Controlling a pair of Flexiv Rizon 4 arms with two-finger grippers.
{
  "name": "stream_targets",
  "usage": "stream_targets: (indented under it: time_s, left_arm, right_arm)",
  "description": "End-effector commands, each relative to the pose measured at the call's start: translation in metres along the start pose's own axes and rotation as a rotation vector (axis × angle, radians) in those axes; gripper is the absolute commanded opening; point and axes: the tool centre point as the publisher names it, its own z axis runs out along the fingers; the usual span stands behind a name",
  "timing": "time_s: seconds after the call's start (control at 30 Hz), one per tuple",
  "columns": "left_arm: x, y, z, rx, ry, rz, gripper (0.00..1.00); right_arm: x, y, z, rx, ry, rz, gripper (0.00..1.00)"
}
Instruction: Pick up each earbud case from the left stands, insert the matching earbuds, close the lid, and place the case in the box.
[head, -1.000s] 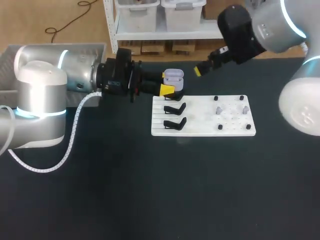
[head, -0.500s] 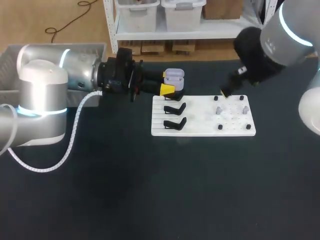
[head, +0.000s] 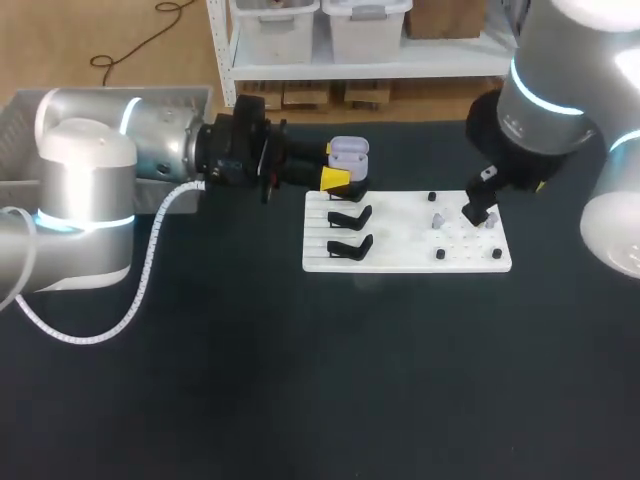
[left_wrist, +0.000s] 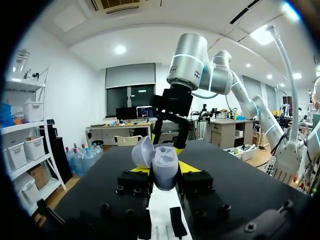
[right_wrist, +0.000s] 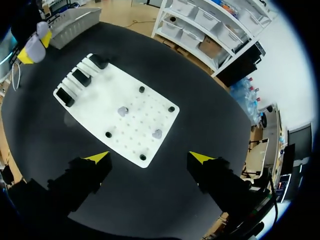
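A lavender earbud case (head: 347, 154) with its lid up is held off the table, behind the white board's (head: 400, 242) left end; my left gripper (head: 338, 164) is shut on it. In the left wrist view the case (left_wrist: 165, 169) sits between the yellow fingertips (left_wrist: 188, 166). Three black stands (head: 349, 216) on the board's left side are bare. Two lavender earbuds (head: 438, 220) stand on the board's right part. My right gripper (head: 478, 208) hangs open above them; the right wrist view looks down at a slant on the earbuds (right_wrist: 121, 111) ahead of that gripper (right_wrist: 150, 158).
A grey basket (head: 20, 115) sits at the table's far left corner, behind my left arm. Small black pegs (head: 440, 254) stick up around the board's right part. Dark table surface lies in front of the board.
My right arm has swung from behind the board down over its right part, above the earbuds. The left arm and the case have stayed put.
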Motion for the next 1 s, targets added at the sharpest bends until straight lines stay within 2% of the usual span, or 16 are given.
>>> stream_targets:
  time_s: [0.03,0.2,0.43,0.57,1.0]
  left_arm:
    - [0.0,0.001,0.0,0.002,0.0,0.0,0.0]
    - [0.0,0.001,0.0,0.002,0.0,0.0,0.0]
    - [0.0,0.001,0.0,0.002,0.0,0.0,0.0]
    - [0.0,0.001,0.0,0.002,0.0,0.0,0.0]
    - [0.0,0.001,0.0,0.002,0.0,0.0,0.0]
  right_arm:
    - [-0.008,-0.002,0.011,0.013,0.046,0.023,1.0]
    - [-0.011,-0.006,0.022,0.014,0.124,0.055,1.0]
    - [-0.015,-0.007,0.035,0.002,0.154,0.09,1.0]
    - [-0.015,-0.008,0.039,-0.012,0.158,0.124,1.0]
    - [-0.015,-0.008,0.039,-0.012,0.158,0.124,1.0]
